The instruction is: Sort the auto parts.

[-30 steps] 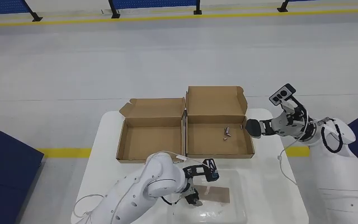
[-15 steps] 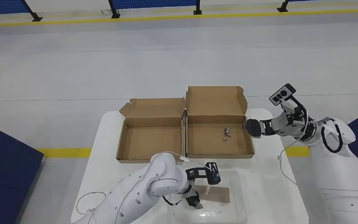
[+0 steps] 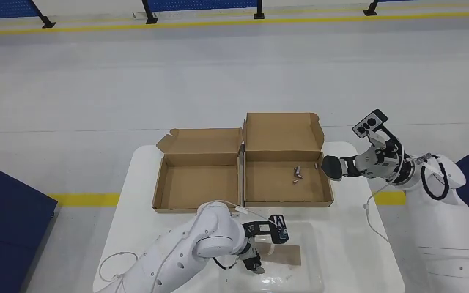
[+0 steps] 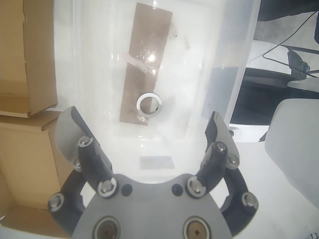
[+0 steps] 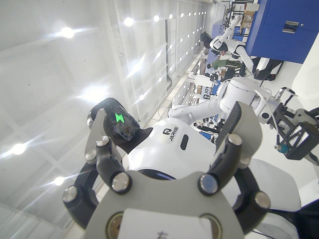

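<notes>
An open brown cardboard box stands on the white table, beyond the left gripper and to its left side in the top view. Its floor is bare.

The left gripper hangs over the clear plastic bin with its fingers spread wide apart and nothing between them. Ahead of the fingertips, roughly on the gripper's centre line, a silver metal ring lies flat on the bin floor. The ring's bore faces straight up toward the wrist; being round, it has no long axis. It rests on the near end of a brown rectangular card. The card's long axis runs away from the gripper, tilted slightly off the direction in which the fingers point.

A second open brown cardboard box touches the first along one wall and stands beyond the left gripper. Small grey metal parts lie on its floor near the wall on the right gripper's side. Their heading is too small to tell.

The right gripper is held with its fingers apart and empty, facing the ceiling and the robot.

Against the frame one second earlier, the left wrist has shifted slightly toward the near edge of the table, over the bin. The right arm, both boxes and the small parts are unchanged.
</notes>
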